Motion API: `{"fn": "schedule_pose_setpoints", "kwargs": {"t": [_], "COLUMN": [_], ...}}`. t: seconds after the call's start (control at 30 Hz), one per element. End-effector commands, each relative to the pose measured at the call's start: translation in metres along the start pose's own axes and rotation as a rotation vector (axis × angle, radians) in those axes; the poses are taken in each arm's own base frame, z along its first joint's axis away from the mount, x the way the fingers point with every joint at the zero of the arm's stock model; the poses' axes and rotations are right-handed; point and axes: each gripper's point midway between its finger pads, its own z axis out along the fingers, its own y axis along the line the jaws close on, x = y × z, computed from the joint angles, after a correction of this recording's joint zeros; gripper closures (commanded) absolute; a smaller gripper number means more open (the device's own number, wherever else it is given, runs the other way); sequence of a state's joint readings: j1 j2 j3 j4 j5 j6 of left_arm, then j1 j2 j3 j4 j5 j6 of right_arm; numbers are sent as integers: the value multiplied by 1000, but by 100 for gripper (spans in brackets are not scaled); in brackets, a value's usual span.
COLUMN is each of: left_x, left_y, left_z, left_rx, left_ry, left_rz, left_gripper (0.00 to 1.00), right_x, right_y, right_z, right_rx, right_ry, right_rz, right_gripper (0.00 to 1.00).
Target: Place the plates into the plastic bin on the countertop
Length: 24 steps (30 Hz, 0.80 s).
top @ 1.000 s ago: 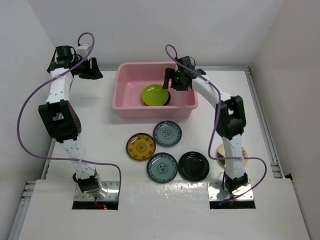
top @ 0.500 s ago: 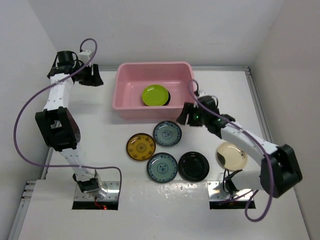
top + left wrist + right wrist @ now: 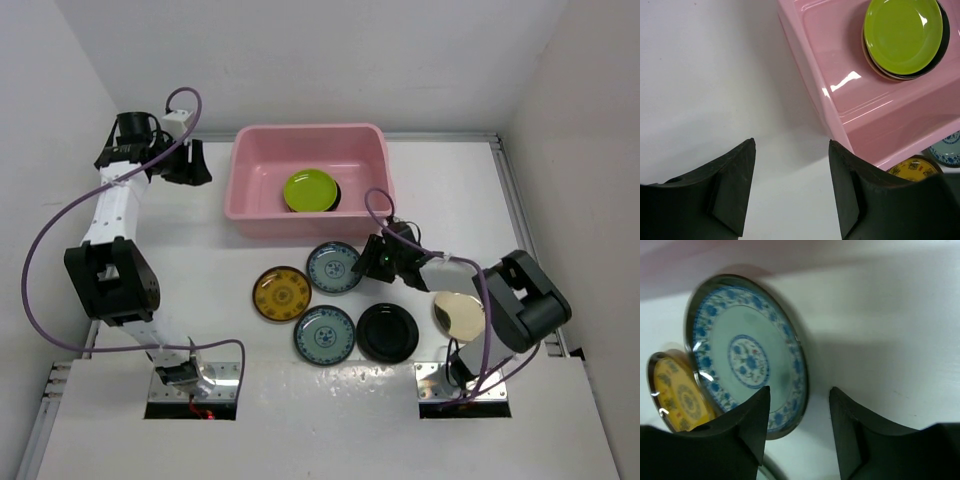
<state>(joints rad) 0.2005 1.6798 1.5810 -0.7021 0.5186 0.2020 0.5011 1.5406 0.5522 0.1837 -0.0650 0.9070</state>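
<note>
The pink plastic bin (image 3: 310, 225) stands at the back of the white countertop (image 3: 200, 260). In it a lime green plate (image 3: 310, 190) tops a small stack that includes a black plate. In front of the bin lie two blue-grey plates (image 3: 334, 267) (image 3: 324, 334), a yellow-brown plate (image 3: 282, 294), a black plate (image 3: 387, 332) and a cream plate (image 3: 460, 314). My right gripper (image 3: 378, 258) is open and low at the right rim of the upper blue-grey plate (image 3: 745, 360); that rim lies between its jaws (image 3: 800, 390). My left gripper (image 3: 195, 162) is open and empty, left of the bin (image 3: 791, 142).
The right arm's forearm lies low over the table between the bin's front wall and the cream plate. The left wrist view shows the bin's left wall (image 3: 815, 85), the lime green plate (image 3: 902, 35) and the yellow-brown plate's edge (image 3: 912, 167). Walls close in on both sides.
My right gripper has left the bin and come down to the table at the upper blue-grey plate's right rim. The left gripper has shifted toward the front of the table.
</note>
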Motion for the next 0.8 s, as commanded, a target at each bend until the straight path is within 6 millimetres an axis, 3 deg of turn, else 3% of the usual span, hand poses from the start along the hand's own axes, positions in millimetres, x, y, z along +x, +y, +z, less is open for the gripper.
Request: {"fn": "schedule_pose_setpoints", "kwargs": {"t": [0.0,0.13,0.2,0.23,0.27,0.47,0.53,0.57,0.63,0.67,0.77], "left_x": [-15,-10,-8,-8,-9,-5,-6,-6,-6,-6,-8], "left_y": [-9,-10,-12,-12,-13,-13,-15,-15,-18,-18,-19], "left_z": [-20,-20,-22,-22,-22,-20,-20,-20,-19,-19,-17], "left_rx": [-12,-10,-10,-10,-1,1,10,10,17,17,26], "left_ry": [-57,-49,-49,-49,-52,-44,-47,-47,-45,-45,-48], "left_rz": [45,50,50,50,50,45,45,45,51,51,51], "left_gripper": [37,37,37,37,37,37,37,37,37,37,37], "right_x": [-12,1,3,4,6,3,0,-15,-19,-35,-51], "right_y": [4,-15,-17,-22,-24,-35,-29,-21,-22,-4,15], "right_z": [10,18,20,20,19,-9,-21,-33,-44,-58,-79], "right_rx": [3,61,63,73,80,99,95,81,115,71,37], "right_ry": [-56,-22,-10,-6,2,-21,-16,-74,-70,-123,-138], "right_rz": [37,58,55,63,58,-5,-66,-84,-123,-148,-209], "right_gripper": [50,60,75,92,98,100,100,100,100,100,100]}}
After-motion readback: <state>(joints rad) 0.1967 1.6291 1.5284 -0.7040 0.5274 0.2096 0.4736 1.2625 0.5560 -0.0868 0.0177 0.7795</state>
